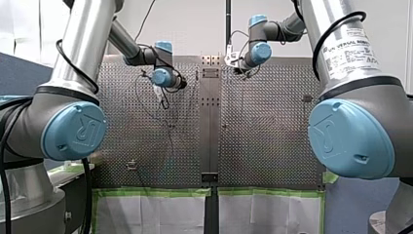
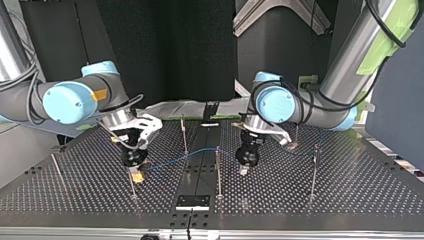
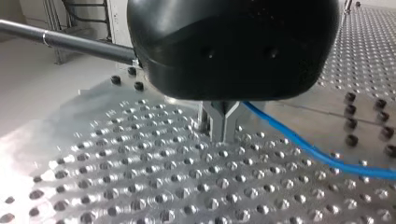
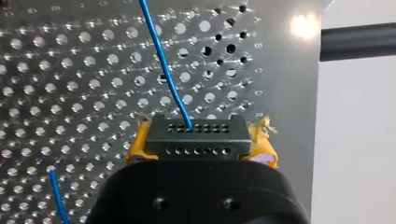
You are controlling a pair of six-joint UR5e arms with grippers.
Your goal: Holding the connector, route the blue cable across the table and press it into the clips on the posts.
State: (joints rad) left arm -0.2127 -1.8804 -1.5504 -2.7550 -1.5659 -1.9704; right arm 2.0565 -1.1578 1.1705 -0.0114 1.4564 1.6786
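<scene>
Front view: both arms reach to the far end of the perforated counter [image 1: 263, 141]. Top view: the blue cable [image 2: 172, 160] runs past the posts [image 2: 184, 135] from my right gripper [image 2: 136, 176] toward my left gripper [image 2: 243, 170]. Left wrist view: its metal fingers [image 3: 219, 126] are closed together, the cable just beside them. Right wrist view: yellow-padded fingers clamp the black connector [image 4: 194, 137]

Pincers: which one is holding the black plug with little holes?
My right pincer, the one with yellow pads, clamps the black connector. My left pincer has metal fingers with only the blue cable beside them.
</scene>
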